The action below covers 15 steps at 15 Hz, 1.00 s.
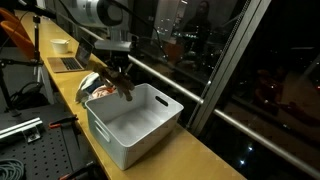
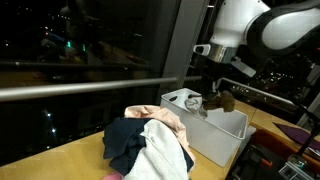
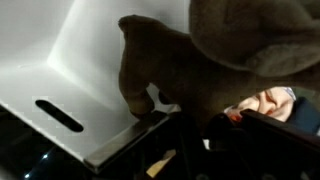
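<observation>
Gripper: the gripper (image 1: pixel 122 84) hangs from the white arm above the near-window corner of the tub, its jaws drawn in narrow on a brown plush toy.
Held thing: brown plush toy (image 1: pixel 126 93), soft and lumpy with a short nap. It dangles from the jaws just above the tub's rim and partly inside its opening. In an exterior view it shows as a small brown clump (image 2: pixel 226 100) below the fingers.
Close view: in the wrist view the toy (image 3: pixel 200 70) fills the upper right as a rounded, fuzzy mass with a stubby lobe pointing down. Whether it touches the tub wall cannot be told.
Tub: white plastic tub (image 1: pixel 140 125), rectangular, with smooth, slightly glossy walls, rounded corners and an open top. The wrist view shows an oval slot handle (image 3: pixel 58 115) cut into one wall.
Clothes: a loose pile of clothes (image 2: pixel 150 148) lies just beside the tub, folds of dark blue, white and pale pink fabric heaped together.
Bench: a long wooden bench (image 2: pixel 60 160) with a smooth, light top runs along the window.
Window: dark glass (image 1: pixel 260 80) with a metal rail across it.
Far end: an open laptop (image 1: pixel 68 63) and a small white bowl (image 1: pixel 60 45) stand well apart from the tub.
</observation>
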### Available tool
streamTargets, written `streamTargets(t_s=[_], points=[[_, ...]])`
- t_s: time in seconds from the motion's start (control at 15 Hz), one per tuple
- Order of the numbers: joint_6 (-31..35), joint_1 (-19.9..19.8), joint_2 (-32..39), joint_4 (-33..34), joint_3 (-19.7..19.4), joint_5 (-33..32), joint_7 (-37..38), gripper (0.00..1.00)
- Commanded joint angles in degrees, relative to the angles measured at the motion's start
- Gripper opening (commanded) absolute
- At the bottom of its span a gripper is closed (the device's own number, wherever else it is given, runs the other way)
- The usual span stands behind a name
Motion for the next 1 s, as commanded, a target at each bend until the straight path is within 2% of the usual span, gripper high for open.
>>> streamTargets(t_s=[0.0, 0.2, 0.33, 0.67, 0.93], points=[[-7.92, 4.95, -3.84, 4.93, 3.19, -4.37, 6.38, 0.02], [-10.31, 8.76, 1.37, 10.85, 6.36, -7.36, 10.77, 0.02], [-9.16, 10.57, 5.84, 12.82, 7.04, -9.31, 12.79, 0.02], [-6.89, 12.31, 15.64, 16.93, 5.62, -9.73, 12.41, 0.02], [-7.06, 12.41, 22.75, 23.51, 4.52, -8.61, 10.05, 0.02]])
